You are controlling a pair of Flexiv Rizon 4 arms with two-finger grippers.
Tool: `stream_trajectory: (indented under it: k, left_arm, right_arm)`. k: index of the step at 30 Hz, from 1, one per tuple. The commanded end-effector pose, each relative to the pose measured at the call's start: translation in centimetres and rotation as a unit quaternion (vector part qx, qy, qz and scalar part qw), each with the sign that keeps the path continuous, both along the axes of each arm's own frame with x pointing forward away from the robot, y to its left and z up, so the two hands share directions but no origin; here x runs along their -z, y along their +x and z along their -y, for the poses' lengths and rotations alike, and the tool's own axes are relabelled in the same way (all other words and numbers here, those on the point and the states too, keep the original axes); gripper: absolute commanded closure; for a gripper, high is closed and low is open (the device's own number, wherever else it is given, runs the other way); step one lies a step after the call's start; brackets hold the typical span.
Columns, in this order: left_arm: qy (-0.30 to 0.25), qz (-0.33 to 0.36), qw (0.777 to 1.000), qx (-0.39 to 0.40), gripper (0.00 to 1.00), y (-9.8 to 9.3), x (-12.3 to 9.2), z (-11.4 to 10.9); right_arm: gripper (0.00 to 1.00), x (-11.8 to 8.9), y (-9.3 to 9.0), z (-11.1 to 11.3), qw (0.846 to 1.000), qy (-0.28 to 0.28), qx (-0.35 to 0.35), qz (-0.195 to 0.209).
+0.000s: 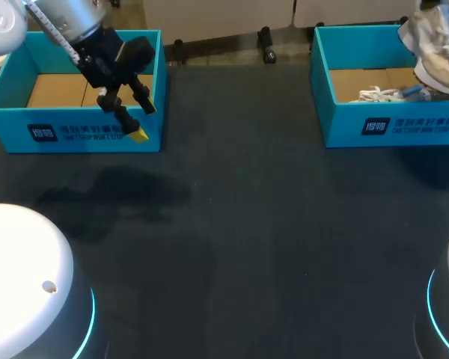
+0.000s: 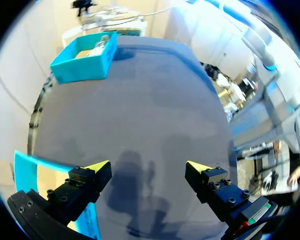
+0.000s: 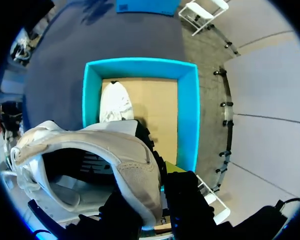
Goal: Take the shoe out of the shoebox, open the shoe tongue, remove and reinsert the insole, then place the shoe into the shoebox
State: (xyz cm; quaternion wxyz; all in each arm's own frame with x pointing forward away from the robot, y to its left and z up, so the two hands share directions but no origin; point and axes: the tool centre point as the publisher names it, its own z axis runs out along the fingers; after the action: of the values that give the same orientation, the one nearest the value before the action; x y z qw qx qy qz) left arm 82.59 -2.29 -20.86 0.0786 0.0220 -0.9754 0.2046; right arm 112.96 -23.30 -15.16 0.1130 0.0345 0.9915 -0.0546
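My right gripper (image 3: 159, 176) is shut on the heel wall of a white shoe (image 3: 90, 150), one finger inside the opening and one outside. The shoe (image 1: 438, 45) hangs above the far right corner of the right blue shoebox (image 1: 344, 112). Seen from the right wrist, that shoebox (image 3: 190, 115) lies straight below the shoe, with a second white laced item (image 3: 115, 102) on its cardboard floor. My left gripper (image 1: 144, 121) hovers open and holding nothing over the front right corner of the left blue shoebox (image 1: 15, 112); its yellow fingertips (image 2: 97, 167) stand far apart.
The left shoebox shows only a bare cardboard floor. The dark table (image 1: 269, 239) stretches between and in front of both boxes. The rounded white bases of my arms (image 1: 22, 277) rise at the near corners. From the left wrist, the right shoebox (image 2: 85, 60) sits far ahead.
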Motion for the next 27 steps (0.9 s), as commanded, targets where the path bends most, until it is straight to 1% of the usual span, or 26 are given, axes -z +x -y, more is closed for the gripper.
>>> stream_trajectory:
  k: [1,6,9,13,19,22,27]
  left_arm:
    - [0.013,0.006,0.999,-0.036,0.00,-0.7,-0.5,-0.1]
    - [0.039,-0.010,0.993,-0.107,0.00,0.0,-0.5,0.0]
    - [0.042,-0.015,0.989,-0.141,0.00,0.3,-0.5,0.0]
    - [0.042,-0.021,0.981,-0.188,0.00,0.5,-0.7,0.0]
    - [0.051,-0.022,0.968,-0.246,0.00,0.8,-0.8,0.3]
    - [0.060,-0.008,0.962,-0.265,0.00,0.7,-0.8,0.4]
    - [0.063,-0.015,0.948,-0.312,0.00,0.8,-1.1,0.1]
  right_arm:
    - [1.00,-0.1,1.4,0.6,1.000,0.003,0.025,-0.005]
    - [1.00,0.0,2.4,1.4,0.998,0.003,0.068,-0.004]
    - [1.00,0.0,2.9,2.0,0.995,-0.001,0.096,-0.005]
    - [1.00,0.0,3.2,2.8,0.989,0.002,0.148,0.006]
    - [1.00,0.2,3.6,4.4,0.972,0.018,0.234,0.025]
    - [1.00,0.3,3.7,5.0,0.962,0.021,0.268,0.034]
    - [1.00,0.4,3.6,5.7,0.940,0.038,0.335,0.059]
